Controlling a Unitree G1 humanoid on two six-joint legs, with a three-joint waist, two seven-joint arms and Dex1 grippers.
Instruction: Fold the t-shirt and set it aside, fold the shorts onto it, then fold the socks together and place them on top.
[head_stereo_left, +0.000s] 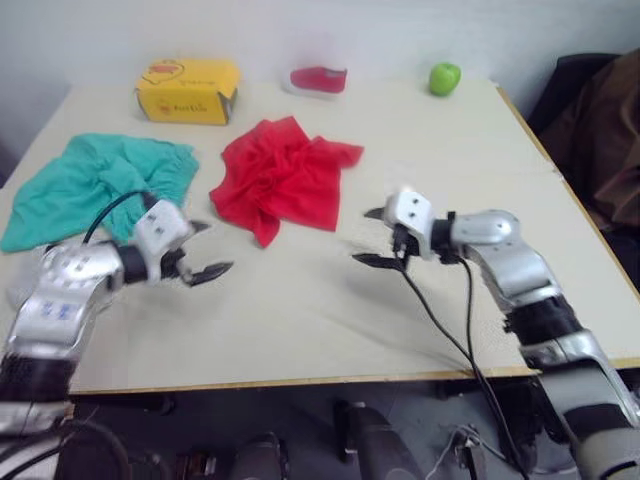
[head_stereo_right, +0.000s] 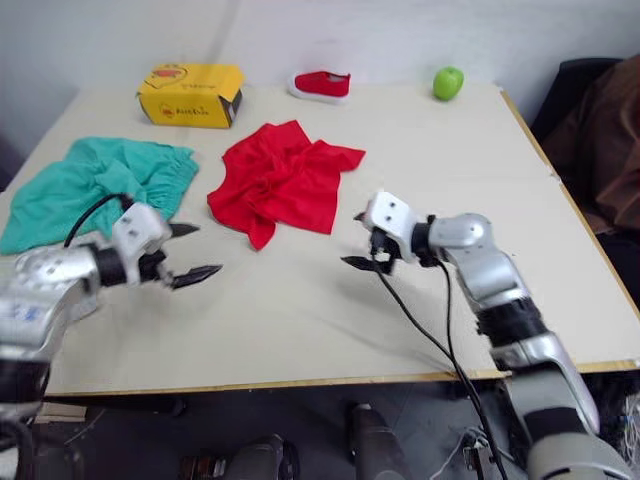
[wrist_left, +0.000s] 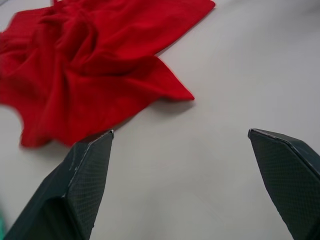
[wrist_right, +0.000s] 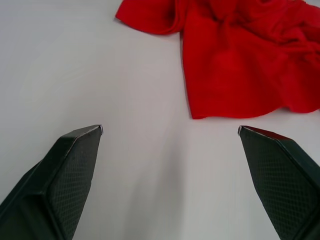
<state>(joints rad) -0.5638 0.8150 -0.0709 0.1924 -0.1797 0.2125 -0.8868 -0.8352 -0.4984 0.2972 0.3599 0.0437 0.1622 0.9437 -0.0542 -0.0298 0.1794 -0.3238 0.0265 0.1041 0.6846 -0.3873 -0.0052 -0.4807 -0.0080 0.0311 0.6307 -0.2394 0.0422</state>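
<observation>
The red t-shirt (head_stereo_left: 285, 178) lies crumpled on the table's middle, towards the back. Left of it, the teal shorts (head_stereo_left: 95, 185) lie bunched near the left edge. The socks are mostly hidden by my left arm. My left gripper (head_stereo_left: 212, 248) hovers open just in front of the shirt's left corner, beside the shorts, with nothing held. My right gripper (head_stereo_left: 362, 236) is open and empty, just right of the shirt's front edge. The left wrist view shows the shirt (wrist_left: 100, 65) beyond the spread fingers. In the right wrist view the shirt (wrist_right: 250, 55) also lies ahead of the fingers.
A yellow box (head_stereo_left: 188, 90), a small red shoe (head_stereo_left: 318, 78) and a green apple (head_stereo_left: 445, 78) stand along the back of the beige table (head_stereo_left: 300, 320). A brown garment (head_stereo_left: 600, 130) lies on a chair past the right edge.
</observation>
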